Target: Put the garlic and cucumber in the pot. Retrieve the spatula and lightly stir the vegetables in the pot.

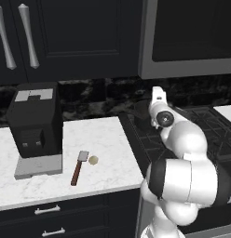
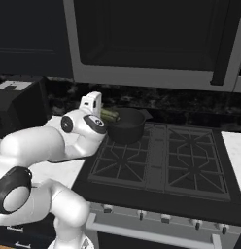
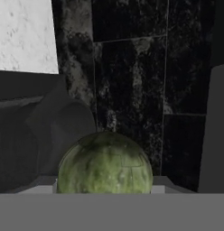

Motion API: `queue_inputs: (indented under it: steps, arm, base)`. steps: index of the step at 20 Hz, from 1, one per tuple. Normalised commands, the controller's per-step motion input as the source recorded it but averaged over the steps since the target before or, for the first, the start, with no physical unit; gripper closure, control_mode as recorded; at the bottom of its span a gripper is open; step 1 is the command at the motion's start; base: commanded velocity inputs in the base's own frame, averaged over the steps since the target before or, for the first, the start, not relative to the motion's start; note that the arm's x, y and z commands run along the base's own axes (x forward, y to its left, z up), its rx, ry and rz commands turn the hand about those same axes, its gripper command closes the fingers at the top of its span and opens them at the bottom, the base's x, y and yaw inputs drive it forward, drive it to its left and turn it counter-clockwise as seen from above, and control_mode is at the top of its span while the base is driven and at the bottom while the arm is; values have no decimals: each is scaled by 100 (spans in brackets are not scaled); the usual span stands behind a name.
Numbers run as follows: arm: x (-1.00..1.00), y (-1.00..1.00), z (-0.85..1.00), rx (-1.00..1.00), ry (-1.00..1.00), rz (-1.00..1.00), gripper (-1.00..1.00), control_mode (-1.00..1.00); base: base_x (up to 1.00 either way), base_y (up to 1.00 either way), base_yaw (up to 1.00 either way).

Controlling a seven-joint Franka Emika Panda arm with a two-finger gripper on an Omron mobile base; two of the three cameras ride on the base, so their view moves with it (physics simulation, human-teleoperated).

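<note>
Green cucumber clasped in the pincer just above the dark pot's rim on the stove, cream garlic beside the spatula on the marble worktop.

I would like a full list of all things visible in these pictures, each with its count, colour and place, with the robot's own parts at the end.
cucumber: one, dark green, held in the jaws at the pot's left rim.
pot: one, dark grey, on the stove's back left burner.
garlic: one, pale cream, on the counter just right of the spatula's blade.
spatula: one, reddish-brown handle, grey blade, flat on the counter.
counter: one, white marble, left of the stove.
stove: one, black, with grates.
black appliance: one, on a grey base, on the counter's left.
gripper: one, white, closed on the cucumber.
</note>
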Motion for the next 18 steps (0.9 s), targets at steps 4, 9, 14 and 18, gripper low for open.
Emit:
queue_inputs:
  steps: [4,9,14,18]
  arm:
    - [54,-18,-15,-7,1,0,100,-100]
    - [45,-5,-16,0,3,0,100,-100]
    - [40,-3,-6,6,2,0,100,-100]
    - [21,-5,0,14,0,0,100,-100]
  base:
    - [0,0,0]
    - [0,0,0]
    - [0,0,0]
    - [0,0,0]
